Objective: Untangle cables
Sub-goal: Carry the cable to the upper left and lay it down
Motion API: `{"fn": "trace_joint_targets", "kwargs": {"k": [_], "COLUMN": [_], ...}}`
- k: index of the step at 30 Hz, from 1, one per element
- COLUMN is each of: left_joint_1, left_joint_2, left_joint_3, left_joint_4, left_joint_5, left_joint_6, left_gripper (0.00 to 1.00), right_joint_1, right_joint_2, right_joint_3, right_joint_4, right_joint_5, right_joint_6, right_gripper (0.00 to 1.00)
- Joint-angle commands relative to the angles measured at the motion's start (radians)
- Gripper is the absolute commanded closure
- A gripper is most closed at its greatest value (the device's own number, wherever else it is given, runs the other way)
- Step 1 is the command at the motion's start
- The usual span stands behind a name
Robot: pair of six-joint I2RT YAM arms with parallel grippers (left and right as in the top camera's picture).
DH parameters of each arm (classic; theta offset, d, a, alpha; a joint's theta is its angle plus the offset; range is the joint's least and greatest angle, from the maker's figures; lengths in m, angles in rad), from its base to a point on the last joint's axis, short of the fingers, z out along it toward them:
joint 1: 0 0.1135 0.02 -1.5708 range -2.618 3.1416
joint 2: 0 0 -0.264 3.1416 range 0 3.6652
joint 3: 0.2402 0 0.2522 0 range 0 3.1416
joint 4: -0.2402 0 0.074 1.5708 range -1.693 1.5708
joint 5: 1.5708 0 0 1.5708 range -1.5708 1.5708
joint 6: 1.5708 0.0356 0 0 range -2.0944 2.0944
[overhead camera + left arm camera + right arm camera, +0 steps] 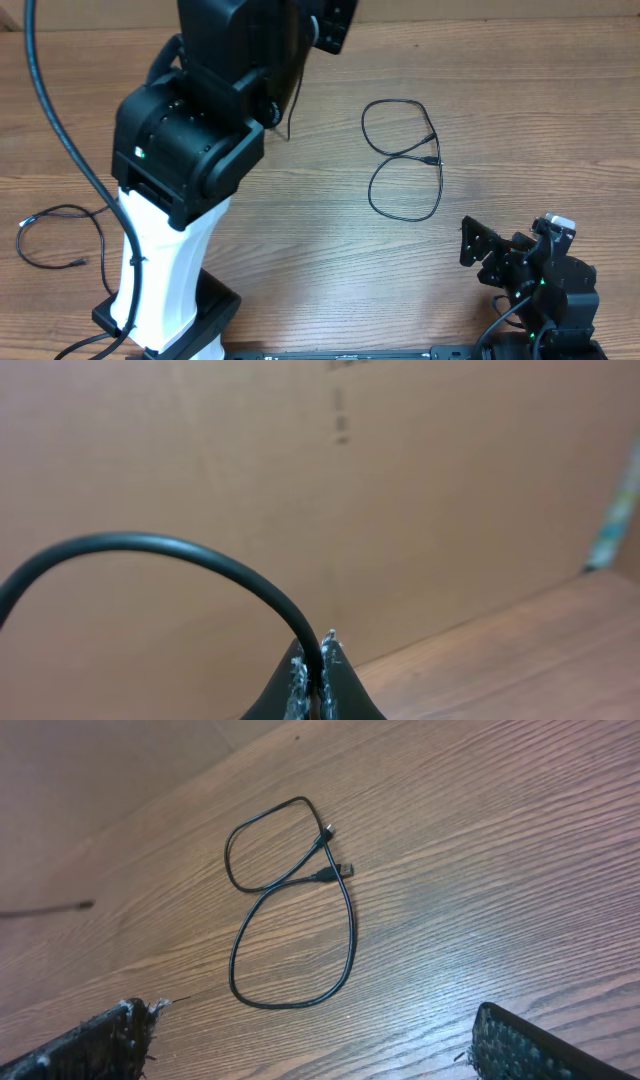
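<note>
Overhead: the left arm (pixel 190 150) is raised close to the lens with its gripper out of the frame. A thin held cable (pixel 290 112) dangles from under it; whether its tip touches the table (pixel 540 120) I cannot tell. The looped cable (pixel 403 160) lies flat centre-right in a figure-eight, plugs near the crossing. A third cable (pixel 58 236) sits in a loose loop at the left edge. The right arm (pixel 535 285) is in the bottom right corner, apart from all the cables. Left wrist: the left gripper (pixel 320 657) has its jaws pressed together on the held cable (pixel 150 543), which arcs up and off to the left, with a brown wall (pixel 450 480) behind. Right wrist: the right gripper (pixel 315 1020) has its jaws wide apart and holds nothing. It hovers over the table, with the looped cable (pixel 345 935) just ahead.
</note>
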Motion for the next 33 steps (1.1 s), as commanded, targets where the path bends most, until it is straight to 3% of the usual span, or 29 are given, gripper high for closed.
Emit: {"fn": "trace_joint_targets", "kwargs": {"k": [1,14,33], "left_joint_1": [0.053,0.331,0.927], "left_joint_2": [0.015,0.152,0.311], "left_joint_3": [0.01,0.006,-0.129], "left_joint_4": [-0.006,-0.112,-0.139], "left_joint_5": [-0.064,0.0,0.058], "left_joint_6": [0.037,-0.051,-0.27], "left_gripper": [0.96,0.96,0.96], "right_joint_1": [-0.002,-0.002,-0.002], "right_joint_2": [-0.01,-0.01,-0.01], "right_joint_3": [0.011,0.011,0.011], "right_joint_4": [0.005,0.005,0.005], "right_joint_5": [0.008,0.009,0.024], "right_joint_6": [0.0,0.0,0.0], "right_gripper": [0.0,0.0,0.0]}}
